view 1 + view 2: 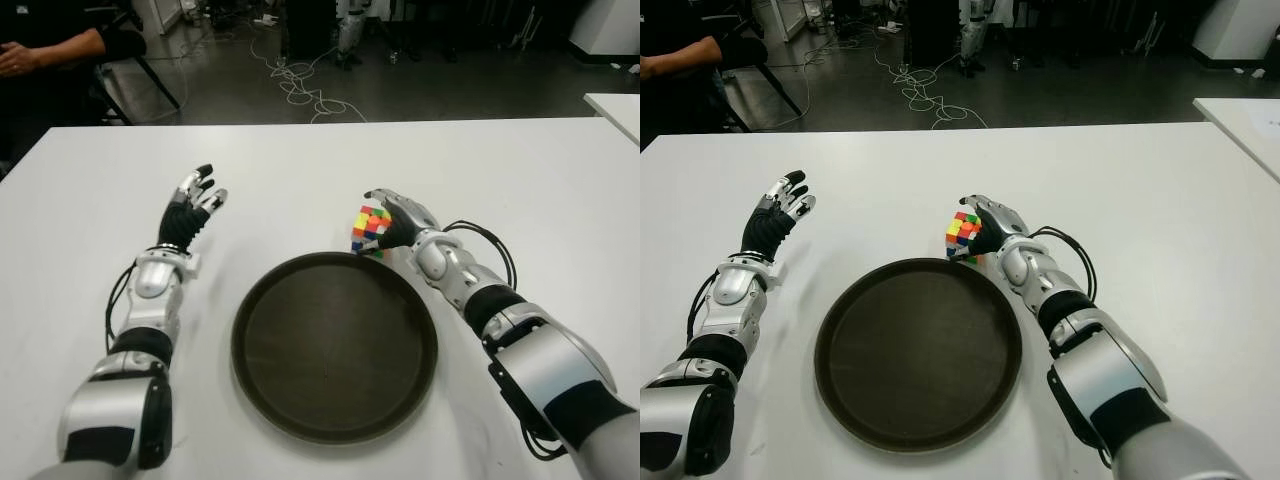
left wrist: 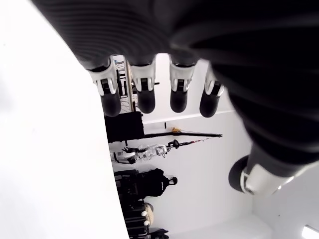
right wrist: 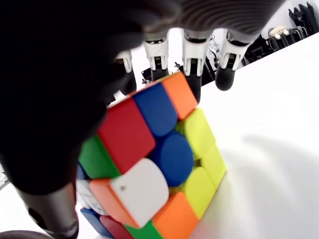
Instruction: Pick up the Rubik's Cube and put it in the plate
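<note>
The right hand (image 1: 398, 222) is at the Rubik's Cube (image 1: 370, 229), which shows just beyond the far right rim of the plate (image 1: 262, 300) on the white table (image 1: 520, 180). The hand comes at the cube from the right, its palm against the cube's right side and its fingers (image 3: 191, 47) reaching around the far side. In the right wrist view the fingers reach past the cube's far upper edge while the thumb (image 3: 47, 199) runs down the near side, so the cube is cupped between them. The grip looks loose rather than clenched: the fingertips stand a little proud of the coloured faces. The cube sits tilted, one corner low toward the table, and whether it touches the surface or is just lifted off it cannot be told. It is not in the plate.

The plate is a dark, round, shallow dish lying near the robot at the middle of the table.

The left hand (image 1: 192, 206) shows to the left of the plate, well apart from it, fingers (image 2: 144, 92) straight and slightly spread, pointing away from the robot. It holds nothing.

At the far left, beyond the table, a person's forearm (image 1: 60, 48) shows beside a chair.
</note>
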